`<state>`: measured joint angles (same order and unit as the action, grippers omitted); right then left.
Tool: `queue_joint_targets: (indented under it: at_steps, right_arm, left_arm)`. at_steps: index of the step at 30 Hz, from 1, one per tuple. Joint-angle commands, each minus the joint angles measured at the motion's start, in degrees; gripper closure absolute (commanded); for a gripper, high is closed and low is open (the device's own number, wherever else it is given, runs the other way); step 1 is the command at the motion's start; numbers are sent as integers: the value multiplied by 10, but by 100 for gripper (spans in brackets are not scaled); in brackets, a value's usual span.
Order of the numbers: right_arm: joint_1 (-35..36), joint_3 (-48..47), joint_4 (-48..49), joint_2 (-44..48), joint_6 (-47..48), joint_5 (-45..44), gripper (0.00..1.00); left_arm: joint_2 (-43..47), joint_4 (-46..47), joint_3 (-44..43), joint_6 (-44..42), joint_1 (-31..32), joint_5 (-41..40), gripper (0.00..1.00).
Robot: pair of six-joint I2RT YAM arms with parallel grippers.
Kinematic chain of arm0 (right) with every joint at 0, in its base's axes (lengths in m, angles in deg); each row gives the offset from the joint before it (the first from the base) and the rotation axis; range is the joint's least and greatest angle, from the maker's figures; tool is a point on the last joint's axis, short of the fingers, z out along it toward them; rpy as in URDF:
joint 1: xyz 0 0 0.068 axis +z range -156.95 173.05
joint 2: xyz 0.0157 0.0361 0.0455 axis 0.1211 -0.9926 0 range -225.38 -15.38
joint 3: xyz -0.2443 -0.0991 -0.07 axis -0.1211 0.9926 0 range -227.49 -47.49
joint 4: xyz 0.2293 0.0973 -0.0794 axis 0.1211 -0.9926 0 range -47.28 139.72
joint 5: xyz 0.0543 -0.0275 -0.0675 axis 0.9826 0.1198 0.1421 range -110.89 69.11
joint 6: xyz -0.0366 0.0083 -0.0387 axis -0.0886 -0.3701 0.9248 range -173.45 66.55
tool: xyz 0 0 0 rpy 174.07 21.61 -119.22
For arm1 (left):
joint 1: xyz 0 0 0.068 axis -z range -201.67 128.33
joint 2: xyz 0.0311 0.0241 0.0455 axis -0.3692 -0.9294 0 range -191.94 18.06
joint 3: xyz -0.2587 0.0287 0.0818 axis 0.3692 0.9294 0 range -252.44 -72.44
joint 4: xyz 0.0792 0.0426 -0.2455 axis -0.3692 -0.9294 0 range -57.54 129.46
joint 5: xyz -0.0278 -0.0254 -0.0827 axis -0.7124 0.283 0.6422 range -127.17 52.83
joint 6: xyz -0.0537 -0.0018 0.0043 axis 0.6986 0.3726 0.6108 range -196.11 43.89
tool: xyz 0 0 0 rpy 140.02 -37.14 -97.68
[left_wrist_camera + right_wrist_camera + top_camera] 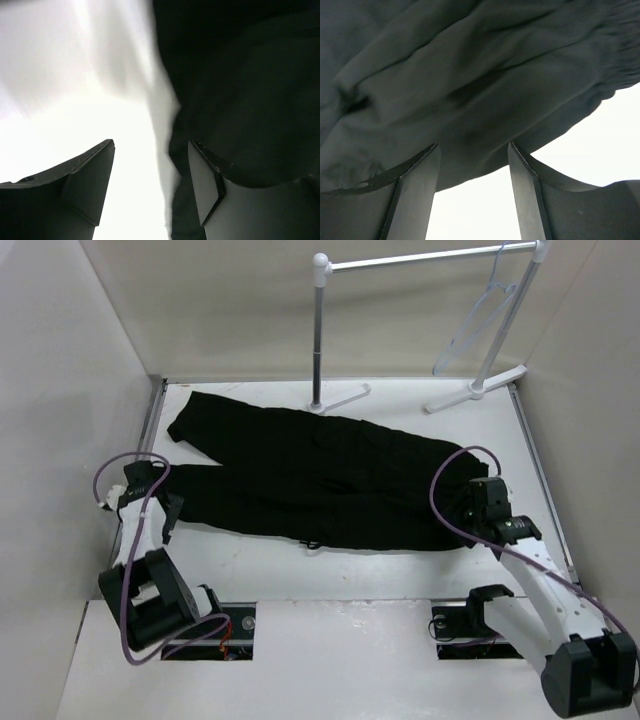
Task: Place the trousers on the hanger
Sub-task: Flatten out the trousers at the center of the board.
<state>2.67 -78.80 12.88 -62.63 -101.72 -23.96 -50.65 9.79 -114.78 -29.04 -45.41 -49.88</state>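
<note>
The black trousers [320, 475] lie flat across the white table, legs to the left and waist to the right. The pale hanger [482, 315] hangs on the rack rail at the back right, far from both arms. My left gripper [168, 514] is open at the end of the near leg. In the left wrist view [150, 142] its right finger is over the fabric edge [240, 100] and its left finger is over bare table. My right gripper [463, 506] is open at the waist end. In the right wrist view [474, 145] the trousers [470, 75] lie just ahead of the fingertips.
A white tube garment rack [420, 258] stands at the back, with a grey post [318, 340] and feet on the table [470, 392]. Pale walls enclose the table on the left, the back and the right. Purple cables loop off both wrists.
</note>
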Motion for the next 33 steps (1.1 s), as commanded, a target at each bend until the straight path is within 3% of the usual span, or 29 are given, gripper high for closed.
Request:
queue_joint_targets:
  at_steps: [1, 4, 6, 8, 10, 11, 14, 15, 20, 23, 24, 26, 27, 29, 33]
  right_arm:
    - [-34, 7, 12, -28, -22, -1, 38]
    - [-46, 16, 5, -31, -32, -6, 38]
    - [-49, 20, 1, -43, -43, -18, 40]
    - [-61, 20, 6, -74, -48, -18, 45]
    - [-68, 21, 27, -115, -53, -14, 56]
    - [-71, 21, 38, -129, -55, -13, 63]
    - [-109, 13, 59, -176, -56, -12, 91]
    - [-126, 9, 55, -175, -55, -11, 96]
    - [-155, 9, -13, -78, -47, -38, 98]
    - [-161, -4, -39, -40, -42, -39, 94]
    - [-160, -13, -46, -41, -39, -43, 89]
    - [-134, -30, -45, -50, -24, -52, 61]
    - [-122, -32, -40, -45, -20, -51, 47]
    - [-110, -36, -39, -26, -14, -50, 30]
    - [-90, -55, -44, 14, -7, -48, 25]
  left_arm:
    - [-32, 49, 2, 10, -24, 40, 41]
    - [-83, 77, -6, 10, -34, 51, 43]
    - [-106, 98, -8, 13, -34, 52, 51]
    - [-117, 106, -8, 20, -33, 44, 69]
    - [-115, 101, -5, 35, -34, 41, 88]
    - [-104, 97, -1, 37, -35, 40, 92]
    - [-48, 63, 9, 35, -42, 16, 98]
    - [-28, 36, 10, 34, -46, 4, 99]
    - [56, -115, -8, 4, -41, -85, 100]
    - [93, -191, -14, -14, -36, -136, 97]
    - [99, -201, -12, -15, -37, -139, 94]
    - [95, -199, -5, -49, -42, -121, 69]
    - [92, -200, -9, -58, -42, -114, 61]
    - [109, -202, -21, -67, -44, -101, 44]
    - [115, -186, -75, -52, -35, -78, 42]
